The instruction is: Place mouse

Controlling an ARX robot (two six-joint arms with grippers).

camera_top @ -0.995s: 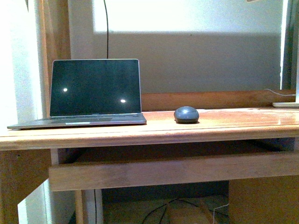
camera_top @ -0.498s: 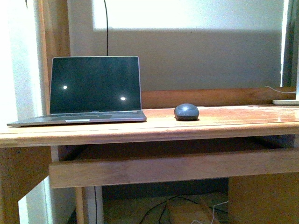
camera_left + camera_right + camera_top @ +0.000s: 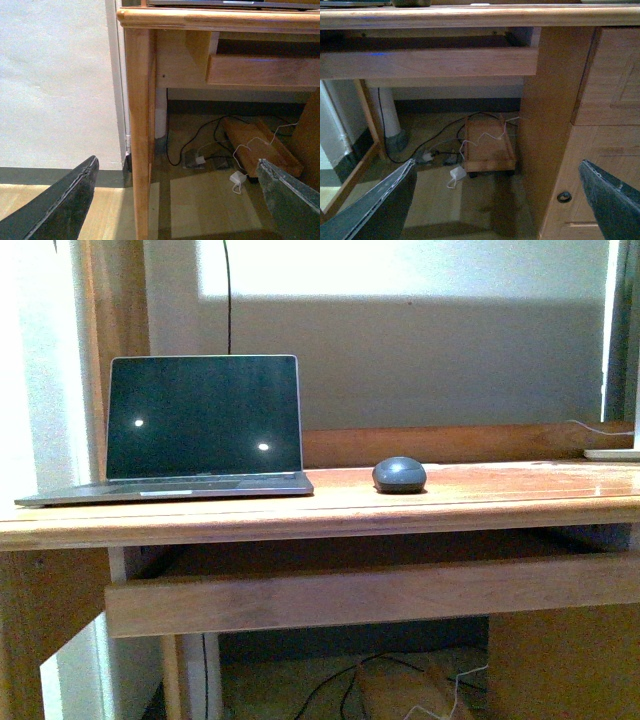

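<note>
Mouse [image 3: 399, 475] on desk [image 3: 480, 502], right of laptop [image 3: 200, 430].

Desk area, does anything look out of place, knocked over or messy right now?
On the desk nothing stands out: the laptop is open and upright, the mouse sits flat beside it, apart from it. Underneath, loose cables and a white adapter lie tangled on the floor.

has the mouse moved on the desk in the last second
No. The mouse sits the same way beside the laptop on the desk; both shift together in the picture, so the camera moved.
</note>
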